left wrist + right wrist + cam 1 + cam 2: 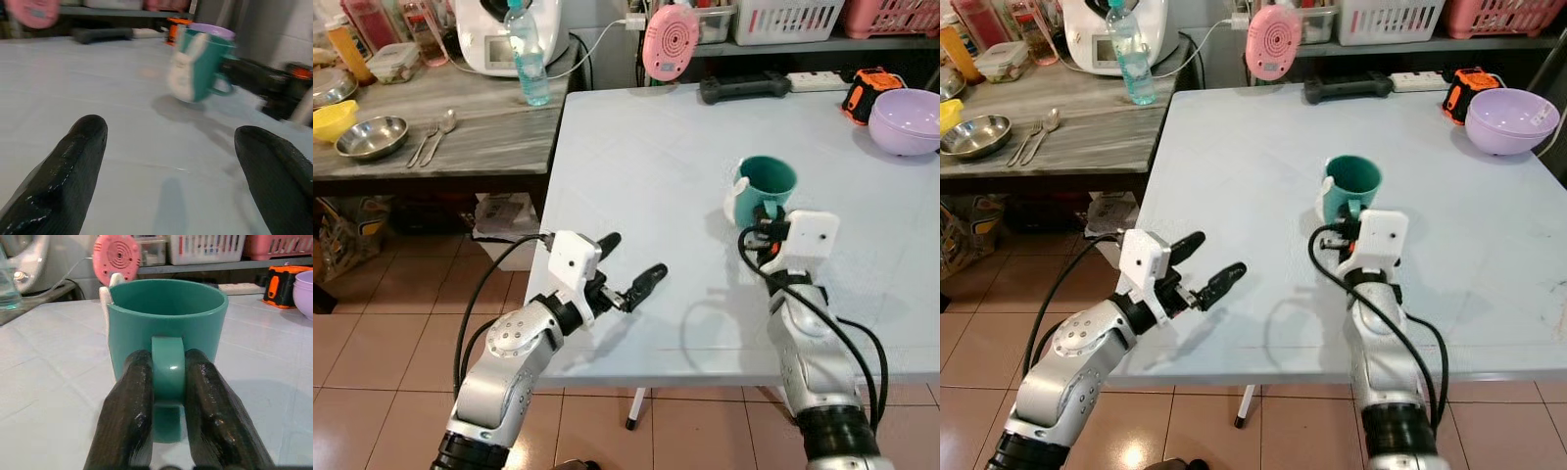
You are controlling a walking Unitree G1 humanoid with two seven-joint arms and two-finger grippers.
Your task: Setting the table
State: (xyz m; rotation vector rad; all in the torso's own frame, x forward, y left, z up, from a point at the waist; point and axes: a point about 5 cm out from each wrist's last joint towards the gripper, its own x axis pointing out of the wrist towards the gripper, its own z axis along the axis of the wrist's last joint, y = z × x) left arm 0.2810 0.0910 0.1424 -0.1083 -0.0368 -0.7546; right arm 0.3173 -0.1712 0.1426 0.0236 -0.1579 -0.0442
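Note:
A teal mug (766, 183) with a white rabbit figure on its side is held upright above the pale blue table (646, 157). My right gripper (168, 382) is shut on the mug's handle (168, 363), one black finger on each side. My left gripper (631, 269) hovers open over the table's near left edge, its fingers (68, 166) spread wide and nothing between them. The mug (198, 63) is well ahead of it in the left wrist view.
A lilac bowl (906, 119), an orange-black tool (867, 91), a black handle (744, 87) and a pink round device (670, 40) lie at the table's far side. The grey side table (431, 137) holds a steel bowl (372, 137), cutlery (433, 135) and a water bottle (528, 54).

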